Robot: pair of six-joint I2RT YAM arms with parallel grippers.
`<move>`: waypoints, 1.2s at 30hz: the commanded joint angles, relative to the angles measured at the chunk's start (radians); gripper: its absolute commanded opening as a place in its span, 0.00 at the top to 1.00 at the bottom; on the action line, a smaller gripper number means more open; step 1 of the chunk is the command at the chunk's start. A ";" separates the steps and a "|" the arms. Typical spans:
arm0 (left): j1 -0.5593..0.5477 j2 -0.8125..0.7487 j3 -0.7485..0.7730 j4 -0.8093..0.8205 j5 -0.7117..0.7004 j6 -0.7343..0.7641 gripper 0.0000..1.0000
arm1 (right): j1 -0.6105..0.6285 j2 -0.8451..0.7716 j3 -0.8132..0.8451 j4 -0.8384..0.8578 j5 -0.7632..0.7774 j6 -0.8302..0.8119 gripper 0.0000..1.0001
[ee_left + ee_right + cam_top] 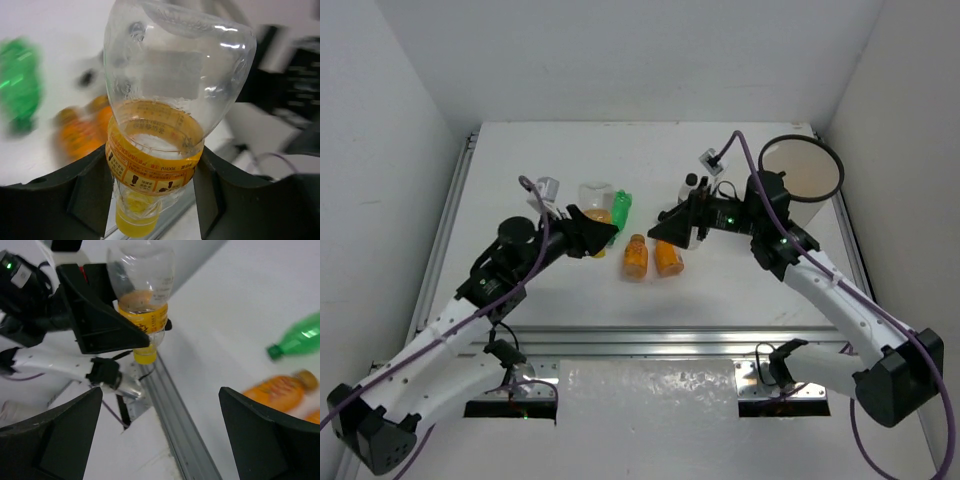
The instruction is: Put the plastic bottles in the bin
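The left claw (152,197) is closed on the small clear plastic bottle with a yellow cap (175,90), its black fingers (87,195) pressed on either side of the yellow label, near the middle of the white bench (570,290). The right claw (160,440) stands wide open and holds nothing, near two stubby orange plastic bottles (635,257) lying on the bench. A slim green plastic bottle (621,207) lies just beside the held one, and the tall cream-white cylindrical bin with a thin black rim (839,160) stands well apart at the far right corner
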 commanded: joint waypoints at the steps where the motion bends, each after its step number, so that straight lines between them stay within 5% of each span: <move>1: -0.007 -0.038 -0.047 0.319 0.424 0.012 1.00 | 0.093 -0.010 0.004 0.378 -0.105 0.070 0.01; 9: -0.017 -0.034 -0.028 0.478 0.621 -0.068 1.00 | 0.157 -0.006 -0.026 0.501 -0.061 0.087 0.01; 16: -0.031 0.001 -0.028 0.554 0.688 -0.098 0.99 | 0.217 0.054 0.040 0.412 0.030 0.023 0.05; 19: -0.036 0.024 -0.027 0.591 0.716 -0.105 0.82 | 0.237 0.097 0.075 0.403 0.045 -0.010 0.19; 20: -0.037 0.033 -0.018 0.590 0.719 -0.103 0.72 | 0.237 0.102 0.080 0.400 0.050 -0.013 0.30; 21: -0.039 0.049 -0.008 0.561 0.713 -0.095 0.48 | 0.237 0.099 0.088 0.388 0.068 -0.042 0.38; 22: -0.040 0.055 0.001 0.533 0.701 -0.071 0.38 | 0.237 0.083 0.095 0.340 0.115 -0.068 0.55; 23: -0.040 0.060 0.028 0.496 0.646 -0.047 0.03 | 0.236 0.074 0.120 0.300 0.145 -0.130 0.72; 25: -0.040 0.055 0.074 0.291 0.531 0.022 0.00 | 0.227 0.033 0.144 0.155 0.332 -0.189 1.00; 29: -0.037 0.047 0.229 -0.208 -0.187 0.041 0.00 | 0.146 0.014 0.340 -0.283 0.911 -0.251 1.00; 32: -0.037 0.049 0.236 -0.289 -0.364 0.029 0.00 | -0.077 0.039 0.433 -0.526 1.077 -0.222 1.00; 36: -0.034 0.110 0.239 -0.291 -0.353 0.033 0.00 | -0.331 0.075 0.459 -0.584 1.217 -0.240 1.00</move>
